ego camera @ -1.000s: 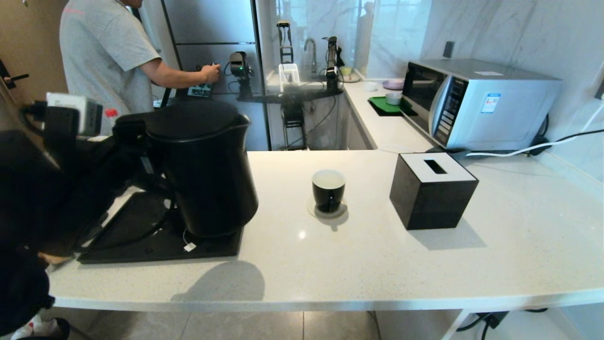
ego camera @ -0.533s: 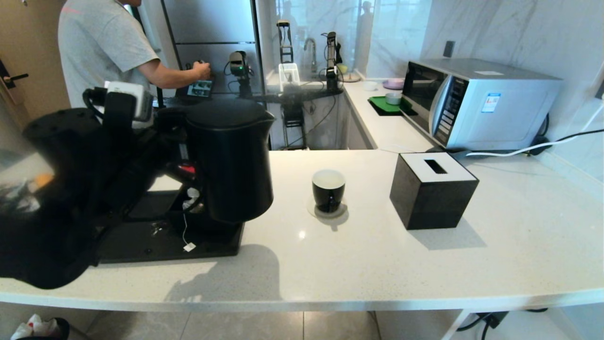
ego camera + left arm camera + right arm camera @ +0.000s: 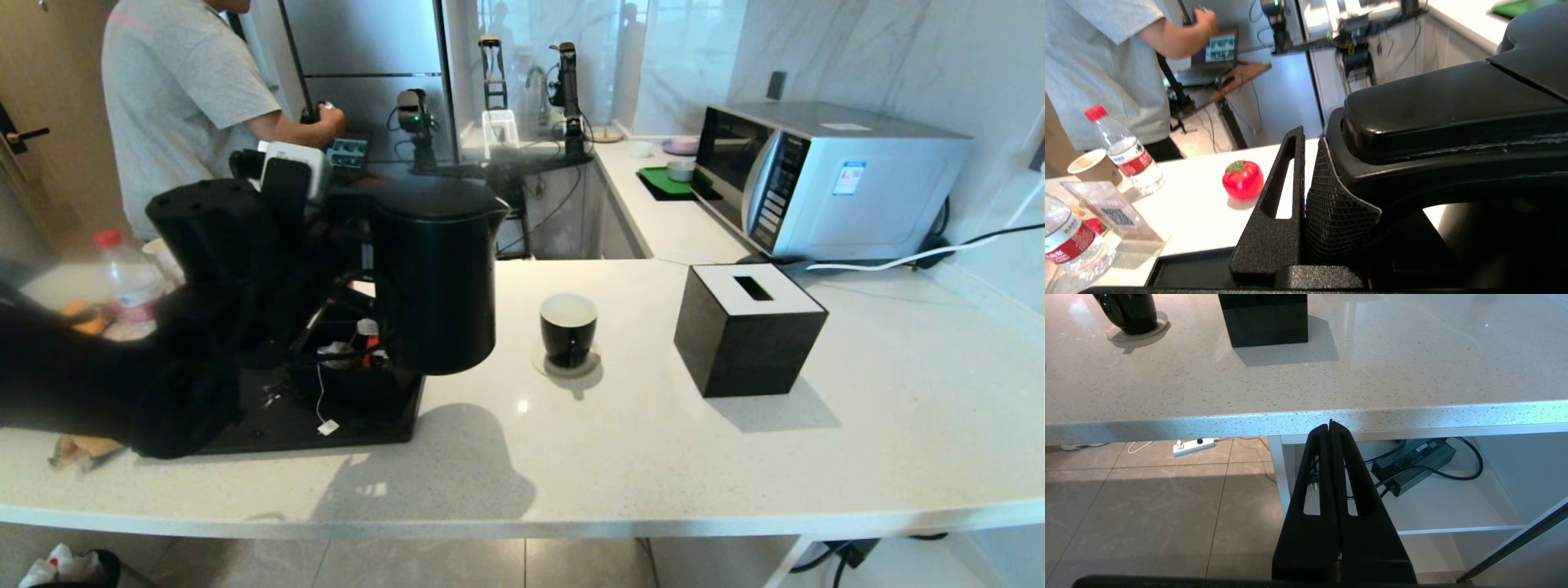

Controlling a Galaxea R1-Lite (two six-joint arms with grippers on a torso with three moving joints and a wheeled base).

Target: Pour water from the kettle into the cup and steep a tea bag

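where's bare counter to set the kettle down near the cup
Bare patches: the front strip of counter below the cup and tissue box, and the stretch right of the box. Crowded: the black tray, under the left gripper holding the kettle.

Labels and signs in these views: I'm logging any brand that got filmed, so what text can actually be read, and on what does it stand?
No text can be read for certain.
Microwave: blue-and-white sticker on its side, print too small.
Microwave control panel: markings too small.
Water bottles: red labels, print blurred.
Clear acrylic stand: a QR code under a faint line of letters, too blurred.
Laptop screen: pictures only, no legible words.
Kettle, cup, tissue box: no print seen.
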